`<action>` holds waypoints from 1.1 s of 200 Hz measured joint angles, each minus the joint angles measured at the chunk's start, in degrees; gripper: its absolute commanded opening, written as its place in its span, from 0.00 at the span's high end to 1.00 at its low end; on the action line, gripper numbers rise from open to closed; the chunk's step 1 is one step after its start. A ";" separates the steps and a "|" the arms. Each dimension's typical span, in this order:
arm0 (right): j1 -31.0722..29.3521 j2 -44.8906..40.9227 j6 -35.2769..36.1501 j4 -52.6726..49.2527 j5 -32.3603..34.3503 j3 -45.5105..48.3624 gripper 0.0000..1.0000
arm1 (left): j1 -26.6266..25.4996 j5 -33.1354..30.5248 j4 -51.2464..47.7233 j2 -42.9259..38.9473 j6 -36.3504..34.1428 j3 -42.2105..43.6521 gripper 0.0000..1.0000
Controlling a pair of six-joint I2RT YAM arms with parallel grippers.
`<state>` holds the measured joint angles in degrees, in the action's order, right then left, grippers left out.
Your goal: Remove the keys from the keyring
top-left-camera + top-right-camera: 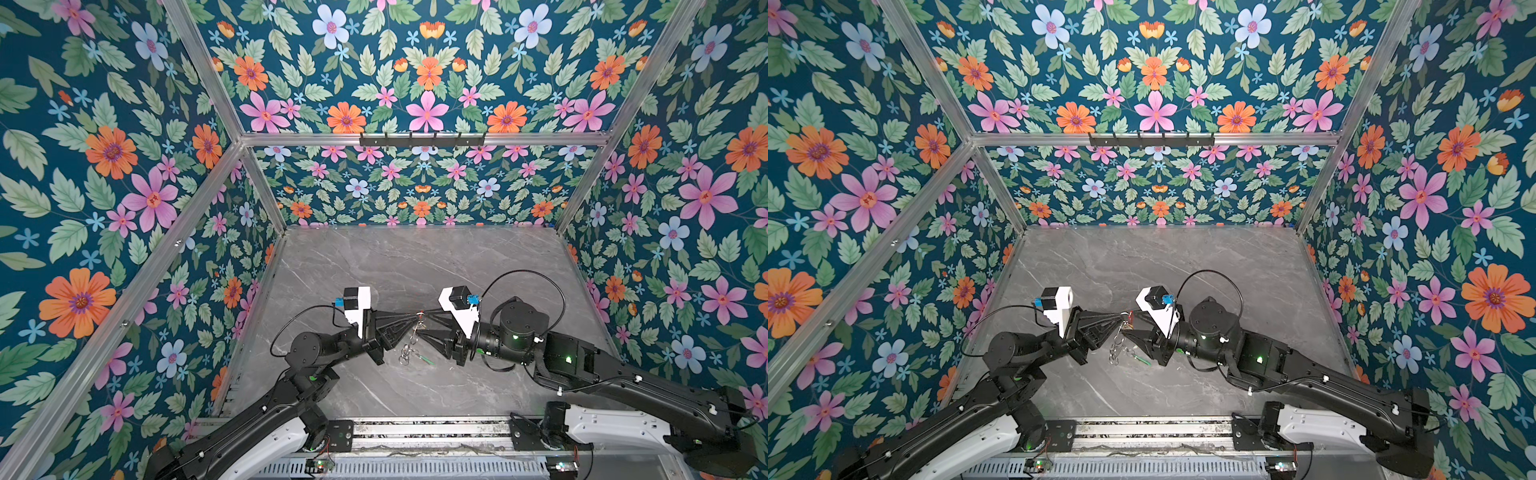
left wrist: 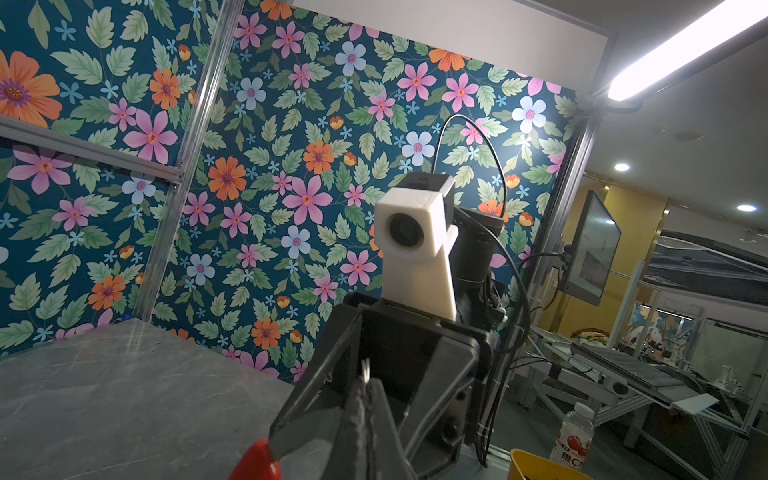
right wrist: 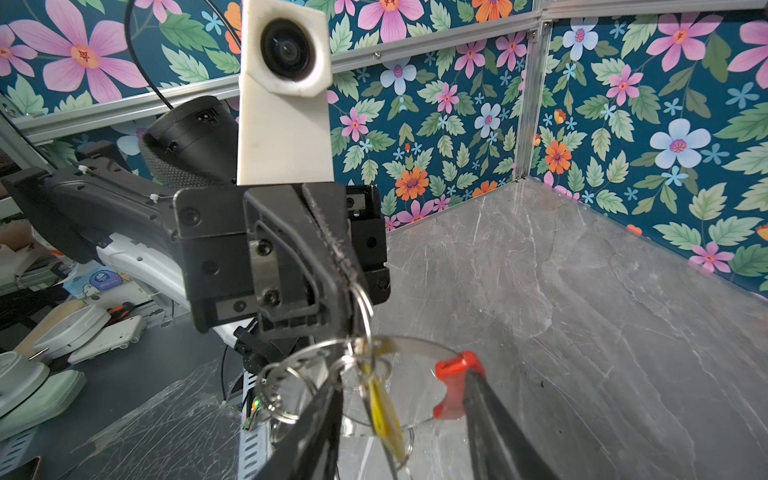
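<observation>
Left arm (image 1: pixel 316 349), right arm (image 1: pixel 573 357) reach inward, tips meeting mid-air. left gripper (image 1: pixel 417 317) clamped on small silver loop (image 3: pixel 368 309); right gripper (image 1: pixel 424 324) jaws apart, one finger touching large thin grey keyring (image 3: pixel 455 370) at red segment.

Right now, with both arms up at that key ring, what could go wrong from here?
1. The left end effector is shut on only one small silver loop; a tug could slip it out and drop the bunch.
2. The yellow key hangs between the fingers of the right end effector, so closing may pinch it instead of the ring.
3. The green-tagged key hangs in mid-air; lifting could swing or tangle it.
</observation>
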<state>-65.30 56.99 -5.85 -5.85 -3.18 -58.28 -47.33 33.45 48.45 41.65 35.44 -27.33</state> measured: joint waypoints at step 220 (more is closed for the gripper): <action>0.79 -0.74 3.28 -14.10 -5.66 -7.45 1.00 | 0.00 5.44 -3.61 -0.68 -1.16 -2.16 1.00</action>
<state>-64.51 56.25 -2.57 -19.94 -8.84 -65.73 -47.33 38.89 44.84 40.97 34.28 -29.50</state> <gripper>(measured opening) 0.059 0.050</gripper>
